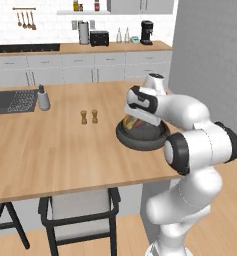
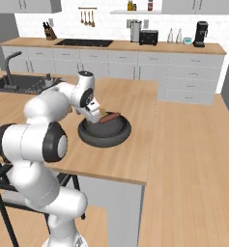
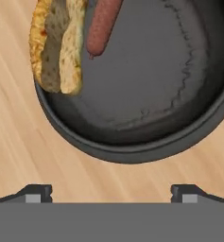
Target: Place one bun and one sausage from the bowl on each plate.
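Where the wooden desk (image 1: 55, 150) runs toward its right-hand end, the dark bowl (image 1: 142, 137) sits flat on the top, close to the near edge. In the hand view the bowl (image 3: 146, 108) has a thick rim and a wide, dull inner floor. A bun (image 3: 56, 47) lies against the inner wall on one side, split lengthwise with a browned, speckled crust, and it reaches up over the rim. Just beside it, a reddish-brown sausage (image 3: 103, 26) lies on the bowl's floor, apart from the bun by a narrow strip of dark surface. From the right base view the sausage (image 2: 109, 117) shows as a short dark-red bar resting toward the back of the bowl (image 2: 106, 135).

The gripper (image 3: 111, 193) hangs above the desk at the bowl's edge, its two dark fingertips (image 3: 35, 193) set wide apart and holding nothing; bare wood lies between them. In the left base view the hand leans over the bowl's far side, hiding part of the contents.

Farther out on the desk, two small wooden shakers (image 1: 89, 117) stand side by side, well apart from the bowl. A grey bottle (image 1: 43, 99) stands beside the sink (image 1: 12, 101). Against the back wall, a toaster (image 1: 99, 38) and a black coffee machine (image 1: 146, 32) stand on the rear counter.
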